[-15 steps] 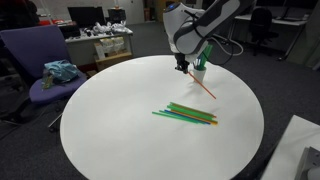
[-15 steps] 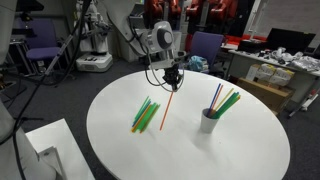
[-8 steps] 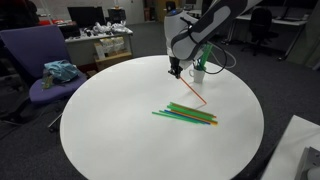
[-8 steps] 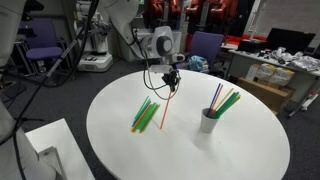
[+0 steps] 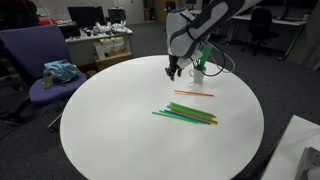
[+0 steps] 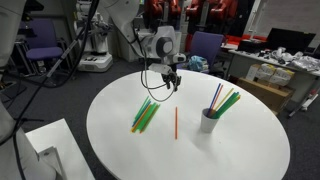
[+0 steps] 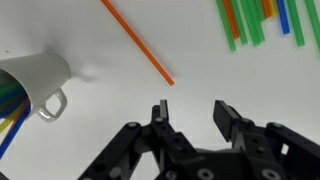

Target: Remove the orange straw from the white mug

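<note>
Thin orange-red drinking straw (image 5: 193,93) is lying flat on the round white table (image 5: 100,120), outside the small white ceramic mug (image 5: 199,73).
The straw is resting on bare tabletop between the mug and the loose pile of green straws (image 6: 145,115), touching neither in the wrist view. The black Robotiq gripper (image 7: 192,115) is hovering just above, jaws spread and empty. The mug is sitting toward the table's far rim in an exterior view, and a wide bare surface is lying open toward the near edge.

orange straw (image 6: 176,122) clear above | flanked: white mug (image 6: 208,124), green straws (image 6: 146,115)
</note>
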`<action>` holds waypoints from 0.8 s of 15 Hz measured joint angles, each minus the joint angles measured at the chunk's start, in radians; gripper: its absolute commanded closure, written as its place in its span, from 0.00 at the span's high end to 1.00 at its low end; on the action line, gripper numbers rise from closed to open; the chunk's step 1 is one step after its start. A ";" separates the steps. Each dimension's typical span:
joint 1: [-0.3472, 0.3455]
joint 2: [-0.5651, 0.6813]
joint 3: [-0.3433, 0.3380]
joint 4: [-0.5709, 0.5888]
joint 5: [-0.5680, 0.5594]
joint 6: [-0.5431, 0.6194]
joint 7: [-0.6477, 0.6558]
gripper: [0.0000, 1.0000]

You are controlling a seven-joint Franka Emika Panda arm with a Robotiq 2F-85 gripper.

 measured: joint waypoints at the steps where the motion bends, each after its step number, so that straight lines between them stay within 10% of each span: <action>1: -0.006 -0.001 0.000 0.003 0.017 0.000 0.000 0.94; 12: 0.061 -0.008 -0.222 0.054 -0.184 0.131 0.276 1.00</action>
